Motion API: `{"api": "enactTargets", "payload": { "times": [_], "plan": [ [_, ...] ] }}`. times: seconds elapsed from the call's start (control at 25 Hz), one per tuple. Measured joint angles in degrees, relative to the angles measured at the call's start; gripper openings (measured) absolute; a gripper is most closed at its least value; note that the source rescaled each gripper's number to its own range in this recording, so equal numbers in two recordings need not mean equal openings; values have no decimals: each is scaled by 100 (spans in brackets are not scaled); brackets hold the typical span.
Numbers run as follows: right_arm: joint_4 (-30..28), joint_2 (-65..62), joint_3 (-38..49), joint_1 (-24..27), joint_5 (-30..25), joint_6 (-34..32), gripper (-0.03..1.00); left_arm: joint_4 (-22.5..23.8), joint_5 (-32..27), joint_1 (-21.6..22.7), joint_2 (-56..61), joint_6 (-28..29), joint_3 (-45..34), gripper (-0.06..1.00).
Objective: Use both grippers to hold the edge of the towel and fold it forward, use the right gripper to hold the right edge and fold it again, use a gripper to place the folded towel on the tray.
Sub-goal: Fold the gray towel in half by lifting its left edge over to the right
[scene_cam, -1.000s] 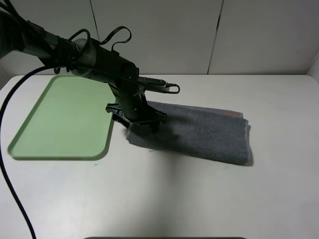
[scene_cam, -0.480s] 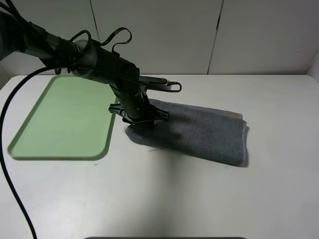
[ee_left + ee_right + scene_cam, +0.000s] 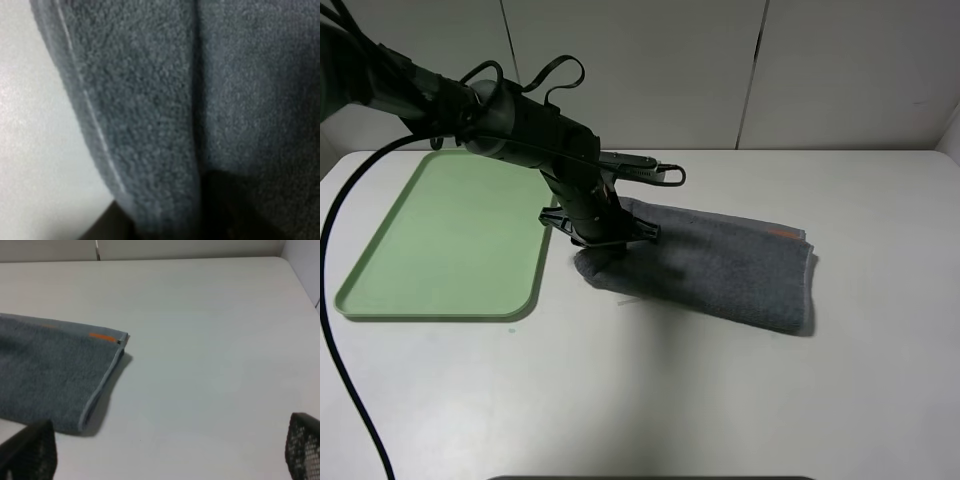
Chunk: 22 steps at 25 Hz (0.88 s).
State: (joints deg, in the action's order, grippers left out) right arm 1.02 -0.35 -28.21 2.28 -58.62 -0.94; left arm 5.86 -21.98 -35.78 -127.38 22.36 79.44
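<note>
The towel (image 3: 720,265) lies folded in a strip on the bench (image 3: 720,400), just beside the tray (image 3: 440,235) and not yet on it. Folding looks done. The left fingers (image 3: 605,240) pinch its tray-side end, likely for the carry. The right fingers (image 3: 30,450) gape wide, empty, apart from it.

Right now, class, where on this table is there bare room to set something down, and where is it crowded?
Free: the table strip in front of tray and towel; the corner right of the towel; the tray's own floor. Crowded: the gap between tray and towel, beside the left claw.
</note>
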Motion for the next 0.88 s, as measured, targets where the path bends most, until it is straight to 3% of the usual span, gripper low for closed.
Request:
{"api": "enactTargets", "payload": {
  "times": [0.12, 0.52, 0.88],
  "plan": [
    [0, 0, 0, 0, 0, 0, 100, 0, 0, 0, 0, 0, 2, 11],
    [0, 0, 0, 0, 0, 0, 100, 172, -180, 0, 42, 45, 16, 11],
    [0, 0, 0, 0, 0, 0, 100, 590, -1019, 36, 549, 151, 16, 11]
  ]
}}
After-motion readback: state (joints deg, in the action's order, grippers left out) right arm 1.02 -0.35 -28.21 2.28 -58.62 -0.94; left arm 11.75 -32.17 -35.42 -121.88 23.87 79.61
